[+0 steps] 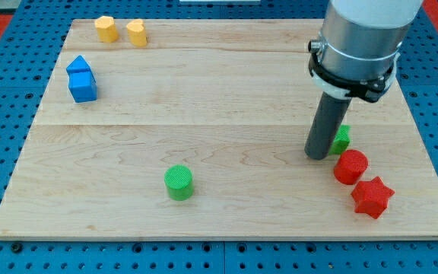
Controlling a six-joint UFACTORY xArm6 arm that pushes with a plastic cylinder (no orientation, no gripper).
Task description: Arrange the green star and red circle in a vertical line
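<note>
In the one camera view, my arm comes down from the far right of the scene: a broad grey metal cylinder ringed by a black clamp, and below it my straight dark rod. My tip (317, 156) rests on the pale wooden board (226, 99), towards its right side, a little nearer than the middle. I have no fingers or jaws to spread or press together, only this bare rod, and it pinches nothing.

The green star-shaped block (342, 139) sits just to the right of my rod, so close that the rod hides its left part; I cannot tell whether the two touch. Its star outline is hard to make out because so little of it shows. Just nearer than it, and slightly to the right, lies the red round block (350, 167), the red circle, close to the green one or touching it. Nearer again and further right is a red star-shaped block (372, 197), right beside the red round one, near the board's near right corner. These three run in a short slanting row from my tip towards that corner.

Well apart from them, towards the near left of centre, stands a green round block (179, 183) alone. On the far left edge a blue pointed block (79, 65) sits just behind a blue cube (83, 87), the two touching. Along the far edge, left of centre, two yellow blocks lie side by side: a yellow hexagonal block (106, 29) and a yellow heart-shaped block (136, 33).

The board lies on a blue perforated table (6, 122).
</note>
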